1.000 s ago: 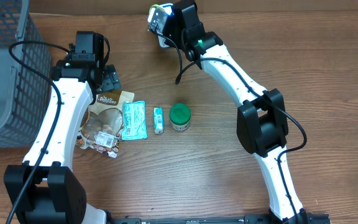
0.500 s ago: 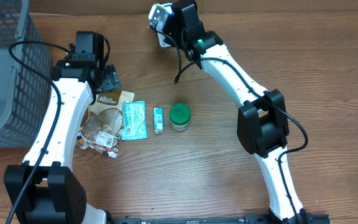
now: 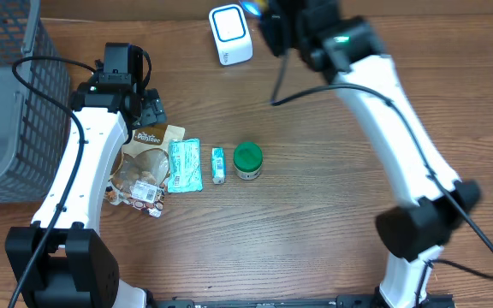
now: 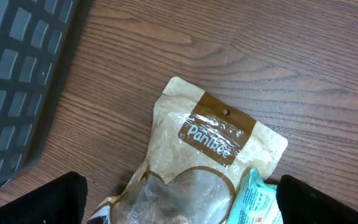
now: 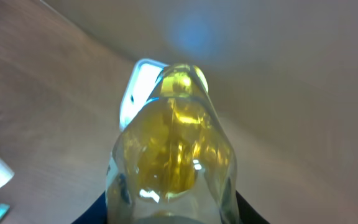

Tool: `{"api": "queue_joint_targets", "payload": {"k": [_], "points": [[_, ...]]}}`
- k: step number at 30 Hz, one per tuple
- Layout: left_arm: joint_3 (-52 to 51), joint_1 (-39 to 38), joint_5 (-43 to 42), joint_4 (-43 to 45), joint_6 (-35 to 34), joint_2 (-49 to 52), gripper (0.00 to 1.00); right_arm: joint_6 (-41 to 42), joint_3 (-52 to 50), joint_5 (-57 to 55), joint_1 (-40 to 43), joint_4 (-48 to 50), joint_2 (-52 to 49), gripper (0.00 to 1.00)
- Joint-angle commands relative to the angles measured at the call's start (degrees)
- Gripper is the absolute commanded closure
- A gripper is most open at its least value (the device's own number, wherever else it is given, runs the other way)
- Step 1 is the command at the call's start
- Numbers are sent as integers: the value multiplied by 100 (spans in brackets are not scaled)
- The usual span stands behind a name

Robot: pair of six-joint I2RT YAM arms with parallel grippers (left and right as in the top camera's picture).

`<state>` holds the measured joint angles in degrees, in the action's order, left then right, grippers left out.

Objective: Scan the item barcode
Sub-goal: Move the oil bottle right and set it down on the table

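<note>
Between the fingers of the right gripper (image 5: 169, 213) sits a clear bottle (image 5: 169, 149) of yellow liquid. The gripper is clamped on its lower body, with only the dark edges of the fingers showing on either side. The bottle is held up off the worktop (image 3: 315, 214), its rounded top pointing away from the gripper.

Just beyond that top, and a little to one side, stands the white scanner (image 5: 135, 87) with its blue-lit face. A blue glow falls on the wall behind it.

No barcode or label shows on the side facing the wrist camera, so I cannot tell which way it faces.

As a thing to handle, the bottle looks smooth, curved and glossy, and so probably slippery. The liquid should give it some weight and will slosh if it is swung fast. Whether it is glass or plastic I cannot tell, so a firm but not crushing hold seems wise. The best place is around the wide lower body, clear of any label.

Far off to the other side, the left gripper (image 4: 182, 199) hangs with its fingers wide apart, holding nothing. It is just above a brown snack pouch (image 4: 210, 162), with a grey basket (image 4: 17, 74) beside it.

Beyond the pouch lie a teal packet (image 3: 184, 164), a small tube (image 3: 218, 164) and a green-lidded jar (image 3: 248, 159).
</note>
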<state>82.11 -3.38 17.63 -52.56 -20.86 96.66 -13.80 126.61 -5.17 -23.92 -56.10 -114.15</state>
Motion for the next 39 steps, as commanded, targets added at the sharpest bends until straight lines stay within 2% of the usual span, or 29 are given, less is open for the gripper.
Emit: {"api": "queue_joint_targets", "payload": {"k": [1, 3, 8, 17, 24, 26, 29, 31, 33, 35, 36, 37, 39], "points": [[20, -46, 76, 9, 7, 57, 0, 1657, 33, -81, 529, -918, 87, 96], [20, -44, 76, 9, 7, 57, 0, 1906, -11, -79, 870, -1840, 42, 89], [20, -44, 76, 11, 7, 57, 0, 2411, -385, -79, 1650, -2916, -107, 89], [20, -44, 76, 9, 7, 57, 0, 2959, -1731, 96, 2728, -2822, -107, 90], [20, -44, 76, 9, 7, 57, 0, 3036, -2302, 96, 2938, -2599, -107, 87], [20, -46, 76, 9, 7, 57, 0, 3036, -2356, 96, 2938, -2608, -107, 78], [20, -44, 79, 9, 7, 57, 0, 3036, -2380, 96, 2938, -2605, -107, 70], [20, -44, 76, 11, 7, 57, 0, 3034, -2380, 94, 2938, -2605, -107, 54], [20, -44, 76, 11, 7, 57, 0, 3034, -2380, 96, 2938, -2608, -107, 44], [22, -44, 76, 9, 7, 57, 1, 3034, -2380, 96, 2938, -2605, -107, 16], [20, -44, 76, 9, 7, 57, 0, 3036, -2380, 96, 2938, -2605, -107, 7], [20, -44, 79, 9, 7, 57, 0, 3034, -2380, 96, 2938, -2603, -107, 2], [22, -44, 76, 9, 7, 57, 0, 3036, -2380, 96, 2938, -2588, -107, 0]]}}
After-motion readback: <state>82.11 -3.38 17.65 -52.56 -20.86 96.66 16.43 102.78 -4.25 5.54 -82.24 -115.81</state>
